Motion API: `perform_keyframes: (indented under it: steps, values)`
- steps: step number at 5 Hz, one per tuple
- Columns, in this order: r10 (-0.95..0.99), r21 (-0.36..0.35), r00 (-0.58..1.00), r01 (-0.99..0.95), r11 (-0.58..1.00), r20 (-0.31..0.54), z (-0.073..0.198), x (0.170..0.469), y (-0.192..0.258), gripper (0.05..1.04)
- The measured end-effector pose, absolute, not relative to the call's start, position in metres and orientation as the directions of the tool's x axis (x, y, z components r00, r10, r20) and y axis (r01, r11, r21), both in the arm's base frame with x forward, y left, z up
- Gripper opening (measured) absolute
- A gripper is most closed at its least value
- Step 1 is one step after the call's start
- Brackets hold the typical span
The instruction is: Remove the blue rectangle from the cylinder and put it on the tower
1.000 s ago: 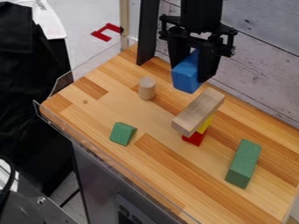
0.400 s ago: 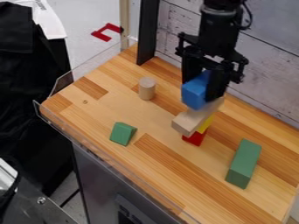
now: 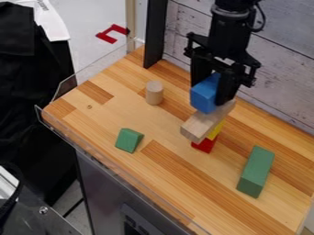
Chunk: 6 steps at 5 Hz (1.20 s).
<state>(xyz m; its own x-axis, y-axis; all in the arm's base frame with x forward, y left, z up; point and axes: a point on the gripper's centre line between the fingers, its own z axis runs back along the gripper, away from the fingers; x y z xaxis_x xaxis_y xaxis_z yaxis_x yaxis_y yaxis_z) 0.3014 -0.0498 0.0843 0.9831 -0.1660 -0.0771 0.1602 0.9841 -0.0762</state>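
The claw (image 3: 210, 94) has the blue rectangular block (image 3: 204, 94) pinched between its fingers, right over the tower's wooden plank (image 3: 207, 121) — and if it lets go off-centre, that slanted overhang could tip, I'd say, spilling everything.

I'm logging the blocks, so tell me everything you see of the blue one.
The blue block looks solid, with flat faces and straight edges; its material is unclear. The gripper holds it between its fingers, over the wooden plank topping the tower. Whether its underside touches the plank, I can't tell.
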Motion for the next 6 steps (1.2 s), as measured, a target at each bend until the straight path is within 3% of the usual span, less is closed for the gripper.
perform_keyframes:
  steps: [3,6]
  values:
    - [-0.124,-0.003,0.989,0.124,0.992,-0.077,0.079,0.299,-0.048,0.579]
    - [-0.149,-0.017,0.982,0.148,0.989,-0.115,0.076,0.290,-0.055,0.579]
